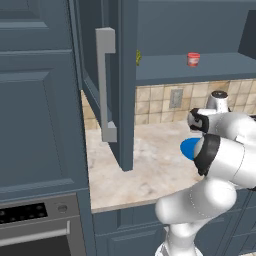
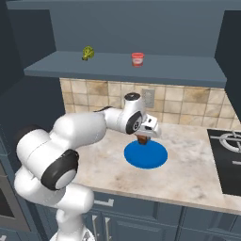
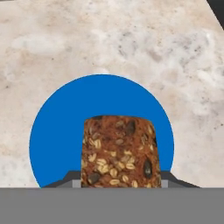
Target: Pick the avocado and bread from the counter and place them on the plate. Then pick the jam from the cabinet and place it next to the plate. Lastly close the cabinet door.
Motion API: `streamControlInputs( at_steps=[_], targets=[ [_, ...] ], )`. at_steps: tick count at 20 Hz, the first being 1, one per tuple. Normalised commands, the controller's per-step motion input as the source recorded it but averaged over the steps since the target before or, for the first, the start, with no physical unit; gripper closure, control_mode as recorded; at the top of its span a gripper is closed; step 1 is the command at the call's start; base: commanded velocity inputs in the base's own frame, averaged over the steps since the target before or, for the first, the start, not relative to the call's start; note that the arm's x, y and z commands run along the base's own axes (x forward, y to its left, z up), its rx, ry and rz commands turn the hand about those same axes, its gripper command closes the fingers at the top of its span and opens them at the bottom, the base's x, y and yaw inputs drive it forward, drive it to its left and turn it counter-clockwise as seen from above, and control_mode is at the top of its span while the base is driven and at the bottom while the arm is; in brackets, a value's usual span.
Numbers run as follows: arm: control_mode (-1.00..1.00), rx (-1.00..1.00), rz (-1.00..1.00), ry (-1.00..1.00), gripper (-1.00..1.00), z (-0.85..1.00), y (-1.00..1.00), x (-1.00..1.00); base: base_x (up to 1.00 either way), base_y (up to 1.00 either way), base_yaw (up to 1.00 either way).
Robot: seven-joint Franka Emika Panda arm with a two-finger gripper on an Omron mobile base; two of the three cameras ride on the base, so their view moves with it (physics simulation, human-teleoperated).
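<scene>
Seeded brown oblong bread [image 3: 120, 151] clamped tight between the jaws of the two-finger gripper [image 2: 143, 138], hanging above the flat round bright blue plate [image 2: 146, 155] on the beige marbled bench [image 2: 188, 164]. Behind, small red jam jar [image 2: 137, 59] on the open cabinet's shelf [image 2: 124, 68]; black hob [image 2: 228, 157] at right.

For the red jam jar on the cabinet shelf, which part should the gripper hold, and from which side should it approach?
Probably the jam is best gripped across its round body, one finger on each side, coming in level from the open front of the cabinet. It stands upright on the shelf with free space around it, and the open cabinet door leaves the front free; the cabinet's top would likely hinder a grasp from above.
</scene>
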Motion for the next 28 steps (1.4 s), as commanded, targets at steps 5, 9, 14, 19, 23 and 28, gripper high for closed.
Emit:
streamControlInputs(
  at_steps=[5, 9, 14, 19, 23, 28],
  targets=[
    [-1.00, 0.00, 0.00, 0.00, 1.00, -0.12, -0.27, 0.00, 0.00, 0.00, 0.00],
    [-1.00, 0.00, 0.00, 0.00, 1.00, -0.24, -0.08, -0.02, 0.00, 0.00, 0.00],
    [-1.00, 0.00, 0.00, 0.00, 1.00, -0.35, 0.00, -0.17, 0.00, 0.00, 0.00],
    [-1.00, 0.00, 0.00, 0.00, 1.00, -0.27, -0.04, -0.09, 0.00, 0.00, 0.00],
    [-1.00, 0.00, 0.00, 0.00, 1.00, -0.24, -0.12, -0.01, 0.00, 0.00, 0.00],
    [-1.00, 0.00, 0.00, 0.00, 1.00, -0.21, -0.11, 0.00, 0.00, 0.00, 0.00]
  ],
)
